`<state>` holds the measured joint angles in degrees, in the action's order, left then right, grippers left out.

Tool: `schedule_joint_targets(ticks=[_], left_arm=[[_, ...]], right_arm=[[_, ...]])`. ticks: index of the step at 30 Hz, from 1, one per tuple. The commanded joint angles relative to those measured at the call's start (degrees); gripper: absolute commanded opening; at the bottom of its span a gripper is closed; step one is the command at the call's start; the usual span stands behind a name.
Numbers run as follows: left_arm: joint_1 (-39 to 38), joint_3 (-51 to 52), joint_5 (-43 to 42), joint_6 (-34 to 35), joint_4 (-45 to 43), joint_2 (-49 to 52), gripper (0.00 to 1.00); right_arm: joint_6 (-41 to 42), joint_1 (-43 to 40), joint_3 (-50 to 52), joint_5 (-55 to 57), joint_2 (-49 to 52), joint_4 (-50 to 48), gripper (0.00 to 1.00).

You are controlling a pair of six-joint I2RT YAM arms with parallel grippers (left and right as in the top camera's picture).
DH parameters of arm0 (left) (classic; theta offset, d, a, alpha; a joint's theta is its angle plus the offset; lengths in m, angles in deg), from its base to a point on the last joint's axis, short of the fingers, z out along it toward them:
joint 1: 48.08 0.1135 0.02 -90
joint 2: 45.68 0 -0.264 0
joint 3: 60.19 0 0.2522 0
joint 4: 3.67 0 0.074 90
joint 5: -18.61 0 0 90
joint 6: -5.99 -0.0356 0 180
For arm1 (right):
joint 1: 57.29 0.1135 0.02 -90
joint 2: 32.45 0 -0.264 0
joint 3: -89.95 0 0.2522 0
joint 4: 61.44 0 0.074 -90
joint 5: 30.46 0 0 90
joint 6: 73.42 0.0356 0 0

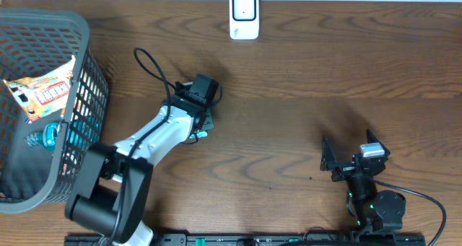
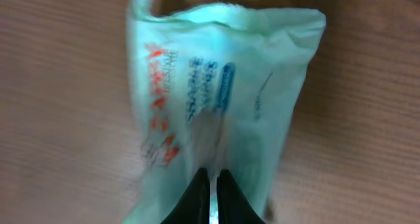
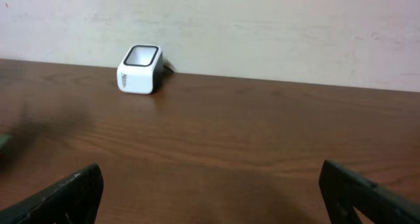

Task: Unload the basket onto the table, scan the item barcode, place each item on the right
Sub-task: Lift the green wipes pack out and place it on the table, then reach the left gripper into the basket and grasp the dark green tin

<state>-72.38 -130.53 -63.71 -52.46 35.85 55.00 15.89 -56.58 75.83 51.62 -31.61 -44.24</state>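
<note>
Wood table (image 1: 289, 73); pale green packet (image 2: 223, 86), red-blue print, pinched in left jaws.

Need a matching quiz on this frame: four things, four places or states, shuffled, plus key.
Things:
1. left gripper
2. right gripper
3. scanner
4. basket

Places or states:
A. open, holding nothing
B. at the far table edge, by the wall
C. shut on the pale green packet
D. holds packages

Pairs: 1-C, 2-A, 3-B, 4-D
</note>
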Motion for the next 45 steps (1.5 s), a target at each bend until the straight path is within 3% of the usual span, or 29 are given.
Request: schedule_joint_targets(ticks=[1,4,6,9,11,13,15,17,22,25,28,30,35,39,42,45], left_arm=[[0.6,1.5,-4.6,0.7,-2.0,2.8,0.07],[0.6,1.6,-4.7,0.4,-2.2,3.7,0.08],[0.6,1.1,-4.4,-1.0,-1.4,2.3,0.17],[0.6,-1.2,0.0,-1.3,3.4,-2.6,0.4],[0.6,-3.4,1.9,-2.2,7.0,-7.3,0.7],[0.6,-5.6,2.0,-4.3,9.9,-12.6,0.78],[0.6,-7.0,2.0,-5.1,11.4,-17.9,0.94],[0.6,-7.2,2.0,-6.1,11.3,-22.8,1.0],[0.9,-7.3,2.2,-10.5,11.3,-35.1,0.98],[2.6,-8.9,9.6,-12.4,11.9,-41.7,0.98],[8.1,-11.9,16.5,-10.9,12.0,-46.4,0.98],[13.8,-14.2,16.6,-10.3,12.1,-47.9,0.98],[32.9,-18.1,15.7,0.5,18.6,-47.3,0.98],[47.9,-17.7,9.1,14.6,26.7,-43.6,0.98],[55.7,-17.5,3.7,21.9,31.8,-39.3,0.98],[60.7,-17.5,-0.2,23.6,34.3,-34.8,0.98]], right_arm=[[-0.2,0.6,0.0,0.1,-0.5,0.2,0.99],[-0.2,0.6,0.0,0.1,-0.5,0.2,0.99],[-0.2,0.6,0.0,0.1,-0.5,0.2,0.99],[-0.2,0.6,0.0,0.1,-0.5,0.2,0.99],[-0.2,0.6,0.0,0.1,-0.5,0.2,0.99],[-0.2,0.6,0.0,0.1,-0.5,0.2,0.99],[-0.2,0.6,0.0,0.1,-0.5,0.2,0.99],[-0.2,0.6,0.0,0.1,-0.5,0.2,0.99],[-0.2,0.6,0.0,0.1,-0.5,0.2,0.99],[-0.2,0.6,0.0,0.1,-0.5,0.2,0.99],[-0.2,0.6,0.0,0.1,-0.5,0.2,0.99],[-0.2,0.6,0.0,0.1,-0.5,0.2,0.99],[-0.2,0.6,0.0,0.1,-0.5,0.2,0.99],[-0.2,0.6,0.0,0.1,-0.5,0.2,0.99],[-0.2,0.6,0.0,0.1,-0.5,0.2,0.99],[-0.2,0.6,0.0,0.1,-0.5,0.2,0.99]])
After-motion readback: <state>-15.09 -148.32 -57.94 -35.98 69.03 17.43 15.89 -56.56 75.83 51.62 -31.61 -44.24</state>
